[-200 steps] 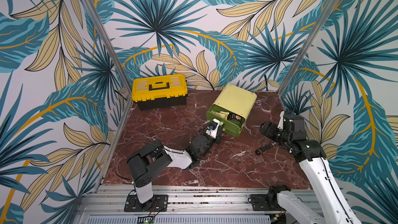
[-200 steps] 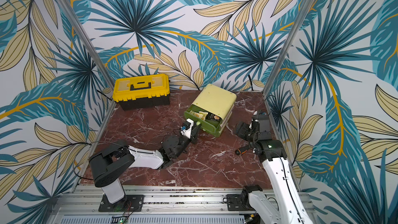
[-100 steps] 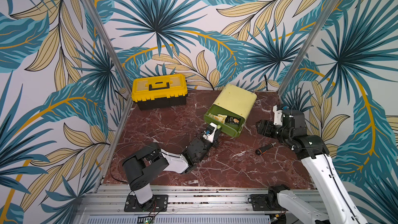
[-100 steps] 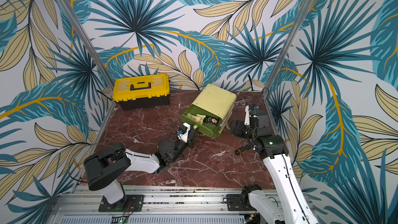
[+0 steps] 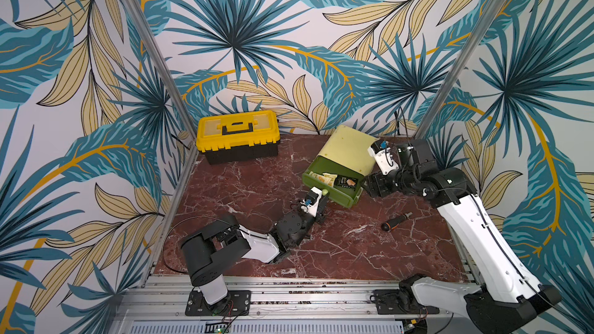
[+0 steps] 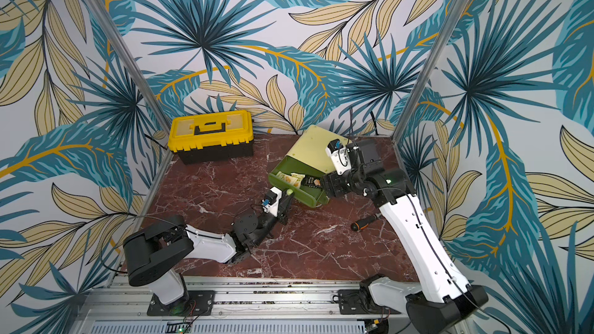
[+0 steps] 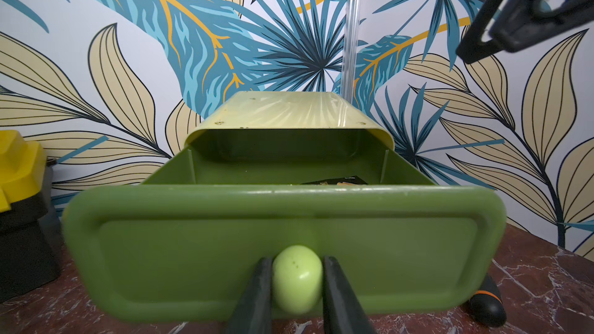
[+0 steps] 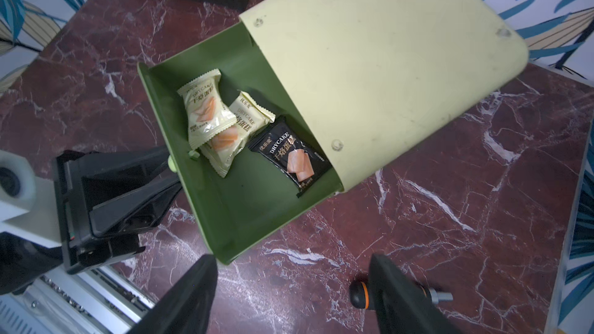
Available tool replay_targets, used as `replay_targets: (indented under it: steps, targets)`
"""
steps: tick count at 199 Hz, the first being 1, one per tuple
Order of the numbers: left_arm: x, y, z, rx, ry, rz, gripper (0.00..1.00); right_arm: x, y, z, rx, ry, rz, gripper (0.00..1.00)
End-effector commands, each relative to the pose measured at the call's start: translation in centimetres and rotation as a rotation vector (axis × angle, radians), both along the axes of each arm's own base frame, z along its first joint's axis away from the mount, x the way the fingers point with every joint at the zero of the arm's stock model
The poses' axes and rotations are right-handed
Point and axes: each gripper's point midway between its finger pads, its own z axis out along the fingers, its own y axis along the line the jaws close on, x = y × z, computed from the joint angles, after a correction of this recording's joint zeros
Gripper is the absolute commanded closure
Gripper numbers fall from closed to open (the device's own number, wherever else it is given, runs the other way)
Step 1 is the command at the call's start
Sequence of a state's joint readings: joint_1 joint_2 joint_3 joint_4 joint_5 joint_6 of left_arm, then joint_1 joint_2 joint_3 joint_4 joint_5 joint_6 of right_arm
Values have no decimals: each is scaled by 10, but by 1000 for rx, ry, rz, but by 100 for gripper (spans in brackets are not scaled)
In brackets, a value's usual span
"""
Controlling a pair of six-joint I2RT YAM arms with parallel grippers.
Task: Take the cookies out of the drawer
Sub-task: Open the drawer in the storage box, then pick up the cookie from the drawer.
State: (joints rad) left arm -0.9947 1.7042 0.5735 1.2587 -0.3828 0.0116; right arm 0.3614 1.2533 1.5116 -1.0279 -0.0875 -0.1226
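Cookies (image 8: 205, 114): three packets in view, inside the pulled-out green drawer (image 8: 231, 220).
Bearing: ahead of and below my right gripper (image 8: 292, 277); black packet (image 8: 291, 155) nearest, beside the cabinet (image 8: 385, 59) lip.
Long axis: parallel to the drawer front.
Nearer arm: right, jaws apart, empty, tilted down.
Left gripper (image 7: 297, 268): clamped on knob (image 7: 297, 284).

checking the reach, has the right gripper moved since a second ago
Yes. Against the still screwdriver in a top view, the right gripper has shifted sideways toward the drawer and is now close beside it, jaws open.
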Motion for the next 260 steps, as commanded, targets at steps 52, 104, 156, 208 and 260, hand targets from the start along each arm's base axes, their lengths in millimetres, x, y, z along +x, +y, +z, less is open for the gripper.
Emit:
replay_targets:
  steps: [52, 104, 156, 208, 260]
  targets:
    - [-7, 18, 12, -45, -47, 47, 95, 8, 36, -19, -183, 69, 246, 27]
    - [-6, 25, 11, -48, -50, 76, 95, 19, 57, -42, -297, 117, 345, 33]
    - [-8, 31, 9, -39, -47, 88, 95, 28, 63, -61, -344, 157, 380, 35]
    - [-10, 32, 5, -30, -42, 81, 95, 34, 59, -78, -404, 189, 388, 33]
    - [-13, 36, 3, -22, -38, 87, 95, 38, 54, -93, -468, 226, 403, 32]
